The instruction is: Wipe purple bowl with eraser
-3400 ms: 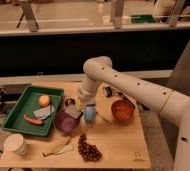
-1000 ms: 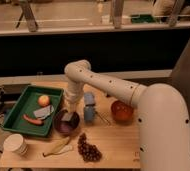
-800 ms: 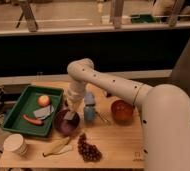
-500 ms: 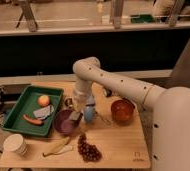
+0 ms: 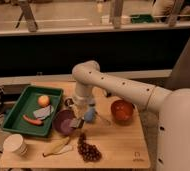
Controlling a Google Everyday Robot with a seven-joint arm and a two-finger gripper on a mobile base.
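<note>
End effector (image 5: 80,112): hangs from the white arm (image 5: 119,88), pointing down over the right rim of the purple bowl (image 5: 62,123), with the blue upright object (image 5: 90,115) just beside it on the right. It is pressed together.
Eraser (image 5: 77,123): a dark grey block directly under the end effector and touching its tip, at the bowl's right rim.
Eraser axis: the long side runs roughly left to right across the view, and the right end looks slightly higher. Whether it touches the bowl's inside cannot be told.
Bowl: the purple bowl stands upright, mouth up, on the wooden surface (image 5: 120,145), just right of the green tray (image 5: 19,106). The eraser covers a bit of its right rim.
Arm path: it rises from the end effector to a rounded elbow, then slopes down to the right into the robot's broad white body, which the right and bottom edges cut off.
Blue upright object: its upper part is hidden behind the wrist, and its shape is hard to make out.
Orange bowl (image 5: 122,111): upright, to the right of the blue upright object and apart from it.
Tray contents: a round orange-yellow fruit (image 5: 44,100), a pale grey slab (image 5: 42,112) and a thin red thing (image 5: 32,120) too blurred to name.
Front of surface: a paper cup (image 5: 15,145) at the left corner, then a banana (image 5: 58,147), then a bunch of dark grapes (image 5: 88,151).
</note>
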